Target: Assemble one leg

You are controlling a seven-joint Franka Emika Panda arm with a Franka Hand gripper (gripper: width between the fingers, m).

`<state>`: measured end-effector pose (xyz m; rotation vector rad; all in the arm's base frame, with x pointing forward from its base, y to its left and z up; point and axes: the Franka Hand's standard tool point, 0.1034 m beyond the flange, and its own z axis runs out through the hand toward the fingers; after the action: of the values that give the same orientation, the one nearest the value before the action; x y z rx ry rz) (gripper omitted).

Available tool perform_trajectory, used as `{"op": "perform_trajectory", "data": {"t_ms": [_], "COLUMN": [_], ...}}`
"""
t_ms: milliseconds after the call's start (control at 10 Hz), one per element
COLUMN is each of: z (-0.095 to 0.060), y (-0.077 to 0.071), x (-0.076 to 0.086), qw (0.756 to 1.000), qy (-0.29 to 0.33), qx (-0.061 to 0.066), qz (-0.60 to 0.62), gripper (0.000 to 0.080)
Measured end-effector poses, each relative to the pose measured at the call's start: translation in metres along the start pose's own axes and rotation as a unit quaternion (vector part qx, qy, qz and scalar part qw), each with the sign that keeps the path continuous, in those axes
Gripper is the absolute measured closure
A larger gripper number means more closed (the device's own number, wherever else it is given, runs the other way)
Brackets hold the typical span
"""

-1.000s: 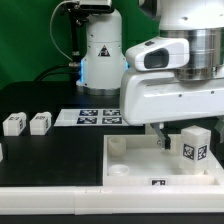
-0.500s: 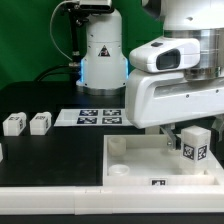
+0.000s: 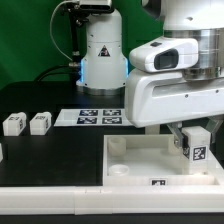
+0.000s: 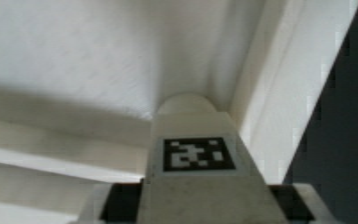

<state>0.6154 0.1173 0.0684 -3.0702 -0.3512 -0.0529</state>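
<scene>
My gripper (image 3: 190,137) is shut on a leg (image 3: 196,146), a stubby white block with a square marker tag, and the leg stands on the right side of the white tray-like panel (image 3: 130,150). In the wrist view the leg (image 4: 197,150) stands between my dark fingers (image 4: 123,203), its far end close to the panel's raised rim (image 4: 265,70). Two more legs (image 3: 14,125) (image 3: 40,123) lie on the black table at the exterior view's left.
The marker board (image 3: 88,117) lies behind the panel. A white robot base (image 3: 100,55) stands at the back. A round corner socket (image 3: 119,171) shows at the panel's front left. Another white part (image 3: 1,152) peeks in at the left edge.
The gripper has moved slightly to the exterior view's right and closed on the leg.
</scene>
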Motion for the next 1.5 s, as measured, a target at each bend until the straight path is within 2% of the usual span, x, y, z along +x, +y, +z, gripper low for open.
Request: {"op": "perform_trajectory", "data": {"t_ms": [100,200,400,500,700,800,900,1100,1300,1400,1500], "z": [0.000,0.000,0.000,-0.001,-0.002,-0.003,-0.002,-0.003,-0.002,-0.002,-0.002], "y": [-0.001,-0.001,-0.002,0.003,0.020,0.022,0.025,0.033,0.032,0.032,0.032], "x": [0.000,0.000,0.000,-0.001,-0.007,-0.008,-0.010,-0.013,-0.013,-0.013,-0.013], "qw": [1.000,0.991,0.959,0.946,0.902,0.882,0.848,0.835,0.837,0.837,0.837], "qy": [0.002,0.006,0.007,0.006,0.000,0.001,0.010,0.021,0.021,0.020,0.020], "qx": [0.001,-0.002,-0.006,-0.010,-0.023,-0.029,-0.035,-0.048,-0.048,-0.048,-0.048], "qz": [0.027,0.136,0.283,0.325,0.431,0.470,0.528,0.548,0.545,0.545,0.545], "gripper": [0.0510,0.0510,0.0509,0.0509,0.0505,0.0499,0.0499,0.0491,0.0467,0.0293,0.0293]}}
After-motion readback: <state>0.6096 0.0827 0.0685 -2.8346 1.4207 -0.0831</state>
